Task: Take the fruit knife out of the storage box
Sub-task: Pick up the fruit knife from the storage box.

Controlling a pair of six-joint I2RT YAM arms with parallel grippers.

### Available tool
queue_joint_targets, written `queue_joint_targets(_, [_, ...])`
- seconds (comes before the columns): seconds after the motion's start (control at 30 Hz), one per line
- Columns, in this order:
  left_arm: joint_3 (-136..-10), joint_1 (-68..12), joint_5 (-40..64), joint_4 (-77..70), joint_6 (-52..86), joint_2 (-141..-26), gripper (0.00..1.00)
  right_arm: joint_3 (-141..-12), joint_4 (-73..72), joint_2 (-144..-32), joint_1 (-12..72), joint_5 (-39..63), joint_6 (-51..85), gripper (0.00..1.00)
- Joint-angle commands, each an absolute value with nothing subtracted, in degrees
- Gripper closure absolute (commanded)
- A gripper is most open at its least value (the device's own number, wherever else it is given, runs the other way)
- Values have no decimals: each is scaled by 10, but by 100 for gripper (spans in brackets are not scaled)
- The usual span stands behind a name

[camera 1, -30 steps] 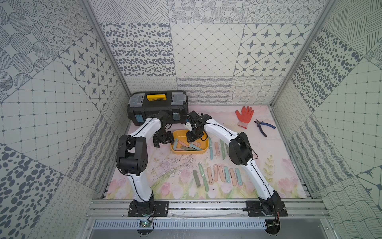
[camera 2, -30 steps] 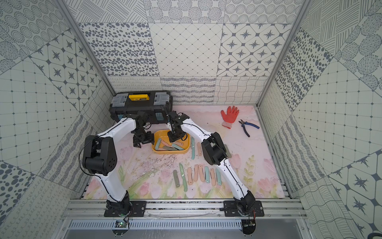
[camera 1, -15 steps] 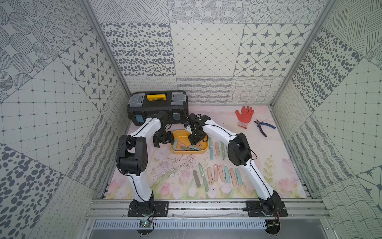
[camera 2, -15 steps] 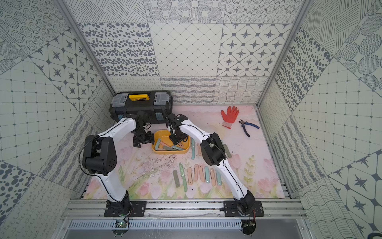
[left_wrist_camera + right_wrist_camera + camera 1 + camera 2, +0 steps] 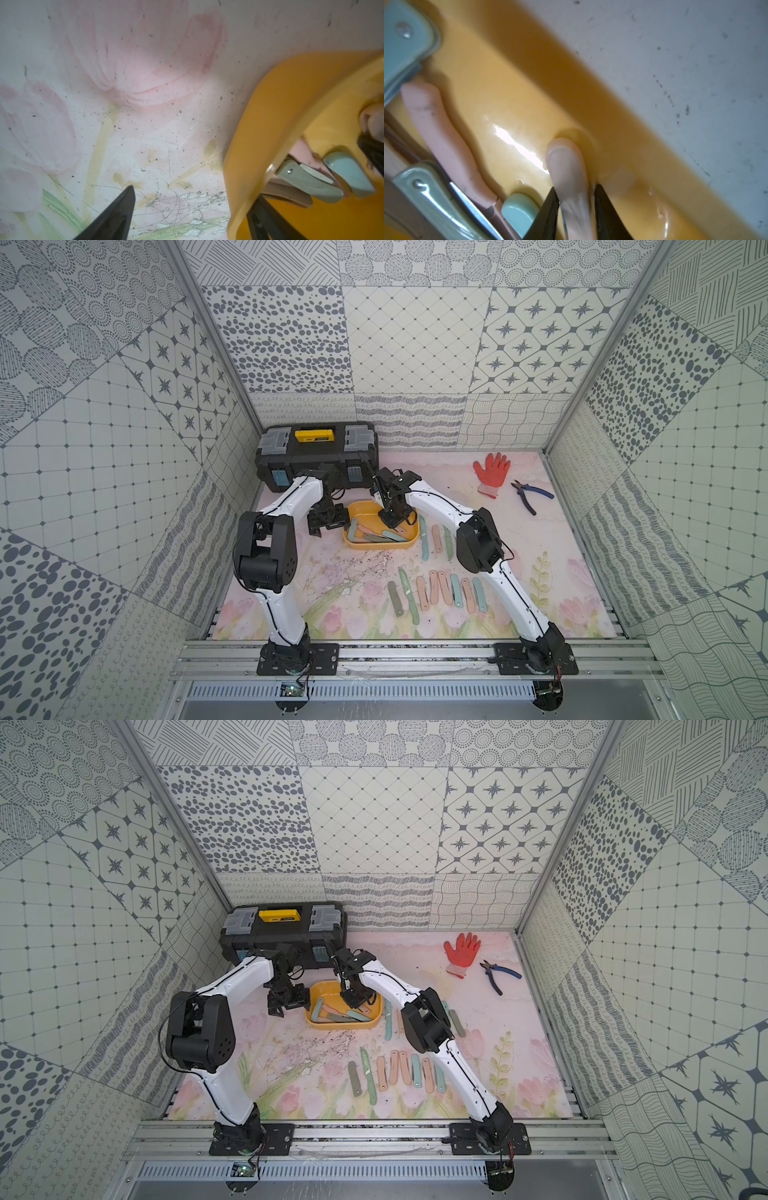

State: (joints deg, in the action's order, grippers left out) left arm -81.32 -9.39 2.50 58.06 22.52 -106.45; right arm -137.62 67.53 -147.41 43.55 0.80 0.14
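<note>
The yellow storage box (image 5: 376,548) (image 5: 341,1027) sits on the mat at mid-left and holds several fruit knives. My right gripper (image 5: 392,521) (image 5: 354,1002) reaches down into it. In the right wrist view my right gripper (image 5: 576,187) is shut on a pale pink fruit knife (image 5: 566,162) lying along the box wall (image 5: 550,68). A second pink knife (image 5: 442,135) and teal ones (image 5: 404,37) lie beside it. My left gripper (image 5: 328,526) (image 5: 193,195) stands open astride the box's left wall (image 5: 280,104), one finger inside and one outside.
A black toolbox (image 5: 318,456) stands just behind the box. A red glove (image 5: 492,472) and blue-handled pliers (image 5: 532,495) lie at the back right. Three knives (image 5: 434,537) lie right of the box, and a row of several knives (image 5: 436,593) lies nearer the front.
My right gripper's jaws have closed onto the pale pink knife inside the box. The left arm and the box have not moved.
</note>
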Motion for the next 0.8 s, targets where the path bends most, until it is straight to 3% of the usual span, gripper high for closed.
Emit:
queue_joint_targets(0.0, [-819,-95,28,597,232,-1055,19,-1387,676,-1489,439,-8,11,75])
queue_joint_targets(0.77, [-817,-95,31,596,232,-1053,19,-1432,694,-1422,440,1,32,78])
